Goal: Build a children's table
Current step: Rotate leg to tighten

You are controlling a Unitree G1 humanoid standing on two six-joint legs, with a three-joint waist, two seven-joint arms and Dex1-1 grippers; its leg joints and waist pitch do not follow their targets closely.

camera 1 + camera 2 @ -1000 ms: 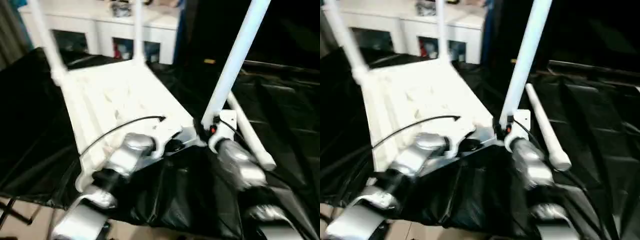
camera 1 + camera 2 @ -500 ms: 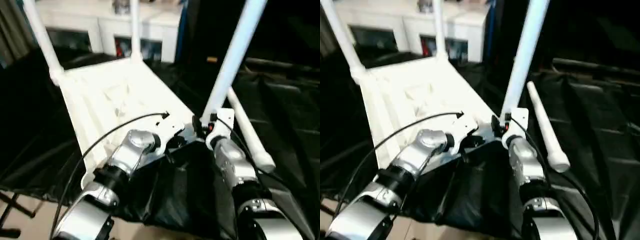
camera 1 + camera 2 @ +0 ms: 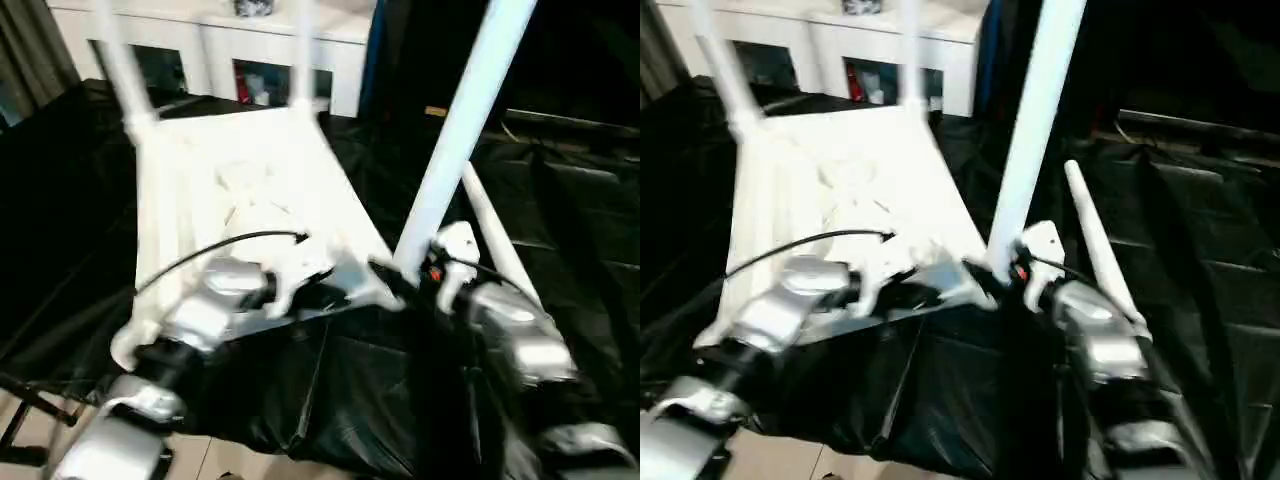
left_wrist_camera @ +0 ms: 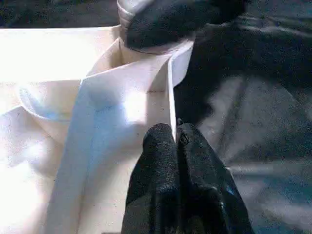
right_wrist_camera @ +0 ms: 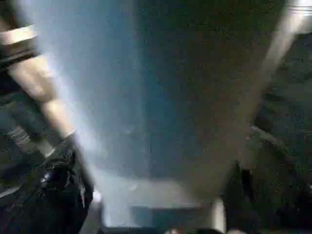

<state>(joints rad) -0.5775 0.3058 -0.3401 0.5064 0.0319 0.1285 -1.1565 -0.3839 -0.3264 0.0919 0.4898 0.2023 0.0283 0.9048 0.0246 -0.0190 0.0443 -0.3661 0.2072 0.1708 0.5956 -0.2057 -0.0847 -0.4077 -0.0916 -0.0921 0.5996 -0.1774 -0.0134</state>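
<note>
Black cloth over work surface, white cabinet behind. Tabletop upside down on cloth, three legs upright, fourth leg lying beside. Left gripper pinching tabletop rib. Right gripper at near leg base; jaws open.

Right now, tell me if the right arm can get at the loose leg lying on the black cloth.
Probably yes. The loose leg lies on the black cloth just beyond the right gripper, with nothing lying between them; the standing leg rises on the gripper's other side.
</note>
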